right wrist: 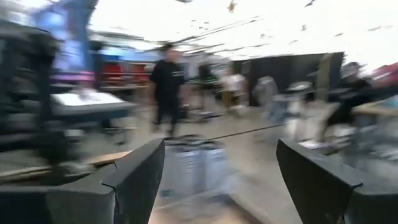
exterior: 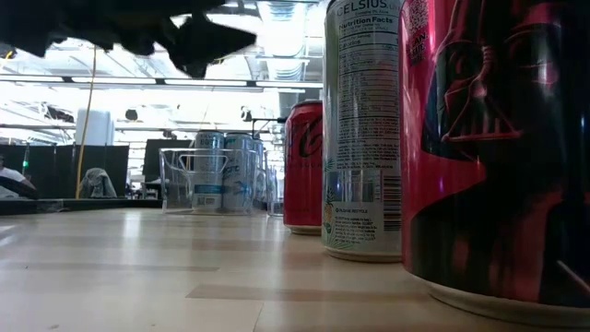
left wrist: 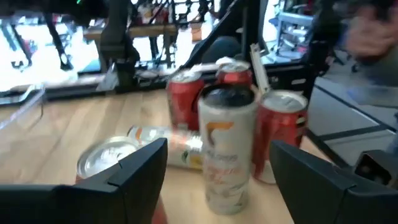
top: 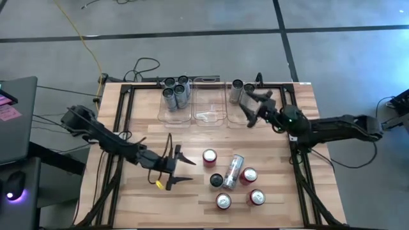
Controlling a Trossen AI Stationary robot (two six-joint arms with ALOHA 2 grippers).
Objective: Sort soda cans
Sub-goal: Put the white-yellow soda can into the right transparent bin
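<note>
Several red soda cans (top: pixel 248 175) stand at the table's near middle with two silver ones. One silver can, dark-topped, stands upright (left wrist: pixel 227 149); the other lies on its side (top: pixel 234 171). My left gripper (top: pixel 182 167) hovers open just left of this group, pointing level at the upright silver can and touching nothing. My right gripper (top: pixel 252 108) is open and empty above the right clear bin (top: pixel 246 118), which holds two silver cans (top: pixel 237 89). The left bin (top: pixel 176 112) holds several silver cans (top: pixel 176 92).
The middle clear bin (top: pixel 208 115) stands between the other two along the far edge. Bare wood lies left of and in front of my left gripper. A yellow tag (top: pixel 158 184) hangs by the left arm's cable. People stand in the room beyond the table (right wrist: pixel 166 87).
</note>
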